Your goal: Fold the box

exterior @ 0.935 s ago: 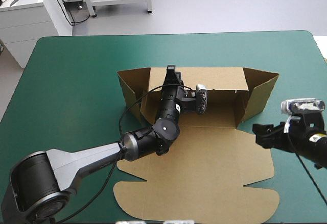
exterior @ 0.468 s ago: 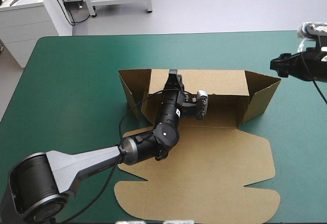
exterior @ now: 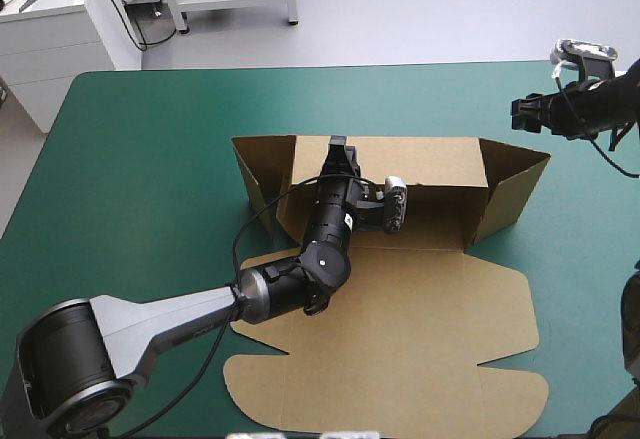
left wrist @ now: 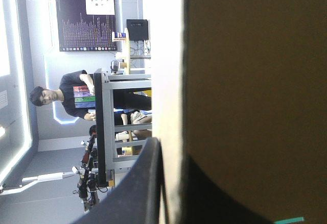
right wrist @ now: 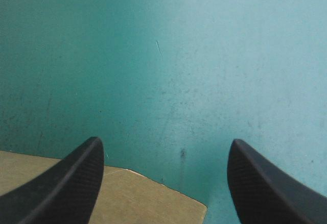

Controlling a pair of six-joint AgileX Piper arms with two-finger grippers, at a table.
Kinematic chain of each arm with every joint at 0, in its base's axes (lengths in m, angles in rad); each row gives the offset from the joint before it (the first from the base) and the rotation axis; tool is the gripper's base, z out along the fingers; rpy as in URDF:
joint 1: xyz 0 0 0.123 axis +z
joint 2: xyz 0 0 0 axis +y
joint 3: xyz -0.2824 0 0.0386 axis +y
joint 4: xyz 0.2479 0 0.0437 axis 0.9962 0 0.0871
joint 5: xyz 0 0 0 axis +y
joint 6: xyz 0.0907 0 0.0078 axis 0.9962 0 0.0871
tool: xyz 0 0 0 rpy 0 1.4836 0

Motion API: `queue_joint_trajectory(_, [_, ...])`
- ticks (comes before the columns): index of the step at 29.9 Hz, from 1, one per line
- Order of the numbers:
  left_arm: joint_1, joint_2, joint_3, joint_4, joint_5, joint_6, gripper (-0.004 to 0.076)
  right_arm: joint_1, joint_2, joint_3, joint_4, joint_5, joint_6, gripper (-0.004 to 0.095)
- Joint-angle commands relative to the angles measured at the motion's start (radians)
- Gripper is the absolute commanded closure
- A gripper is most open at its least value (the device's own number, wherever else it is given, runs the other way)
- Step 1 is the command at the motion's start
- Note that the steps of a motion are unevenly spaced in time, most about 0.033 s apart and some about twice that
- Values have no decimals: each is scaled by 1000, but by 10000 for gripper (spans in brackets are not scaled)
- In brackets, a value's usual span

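There is one box [exterior: 400,329], one cut sheet of brown board, on the teal-green bench [exterior: 150,159], and two grippers work at it.

Nearest, the box's large panel with its rounded flaps lies flat on the bench, reaching almost to the near edge. The left arm comes in from the near left corner and crosses this flat panel toward the raised part. Beyond the panel, the long back wall stands upright, and two side flaps, one at each end, stand angled outward. They form an open tray shape, and the only thing inside it is the wrist of the left arm.

The left gripper [exterior: 338,149] sits at the top edge of the back wall, left of the wall's middle. In the left wrist view the left gripper [left wrist: 172,150] is all but pressed together, pinching the wall. One of its black fingers [left wrist: 145,183] lies on one face, and the brown board [left wrist: 255,81] fills the view on the other side.

Farther off, the right gripper [exterior: 520,116] hangs above the far right part of the bench, just beyond the right side flap and not touching it. In its own view the right gripper [right wrist: 166,141] is spread wide and holds nothing. Bare teal-green cover lies ahead, and a corner of the box [right wrist: 127,198] lies beneath the fingers [right wrist: 71,178].
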Motion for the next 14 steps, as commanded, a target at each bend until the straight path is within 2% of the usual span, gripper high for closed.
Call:
queue_joint_trajectory(1, [-15,-35,-12,-22,-36,-43,732,11,-16,-35,5,-6,-30,287])
queue_joint_trajectory(5, [-15,-35,-12,-25,-28,-43,732,21,-10,-31,10,7,-37,287])
queue_joint_trajectory(14, [-13,-35,-12,-41,10,-43,732,21,-24,-29,-1,126,-93,287])
